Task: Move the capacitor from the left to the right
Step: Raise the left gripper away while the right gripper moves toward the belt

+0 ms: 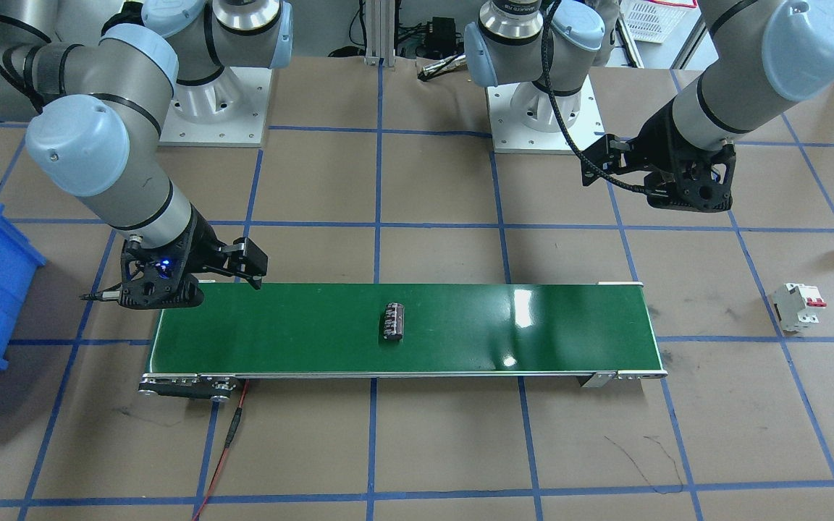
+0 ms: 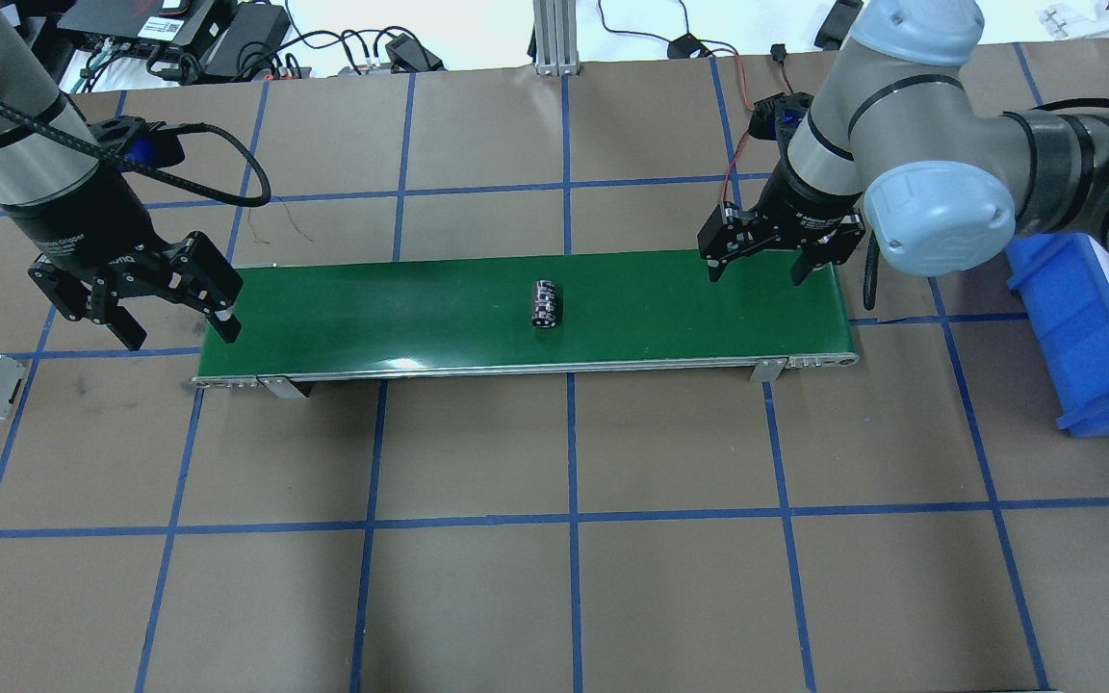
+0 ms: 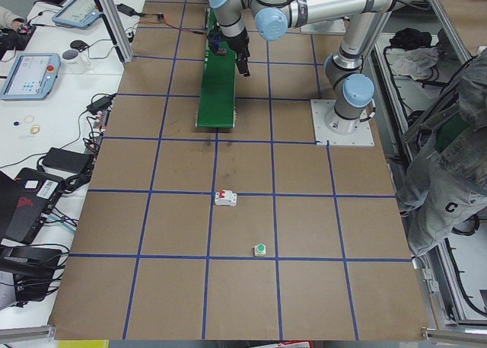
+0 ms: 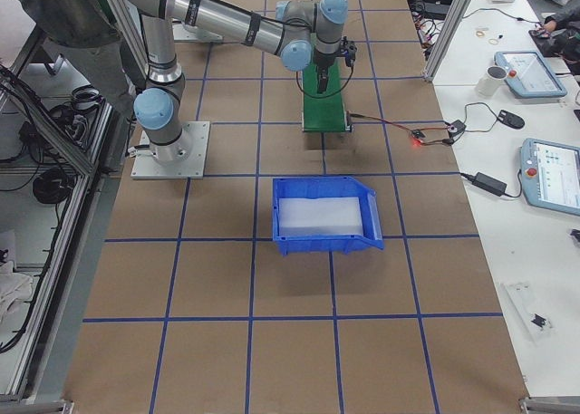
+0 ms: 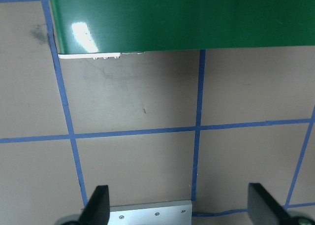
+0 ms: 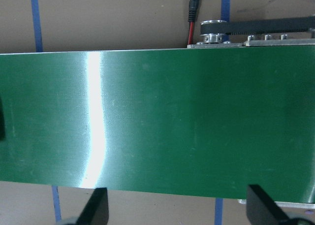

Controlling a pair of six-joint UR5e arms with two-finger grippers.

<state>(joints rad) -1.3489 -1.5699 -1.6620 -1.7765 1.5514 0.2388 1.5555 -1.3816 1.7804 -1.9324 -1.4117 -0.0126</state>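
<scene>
Tabletop (image 2: 564,597), brown, blue-gridded. Green conveyor belt (image 2: 400,308) across middle. Blue bin (image 4: 326,245) on robot's right, pale lining inside. Left end effector (image 2: 179,332) spread at belt's left end; right end effector (image 2: 756,276) spread over right end. Capacitor (image 2: 545,304) lying mid-belt.

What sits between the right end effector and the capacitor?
Only bare green belt runs from the capacitor to the open right end effector; the overhead view shows this plainly.

robotics lab: grid-taped table (image 2: 670,597), teach pendants (image 4: 555,174), aluminium framing (image 4: 447,29).
</scene>
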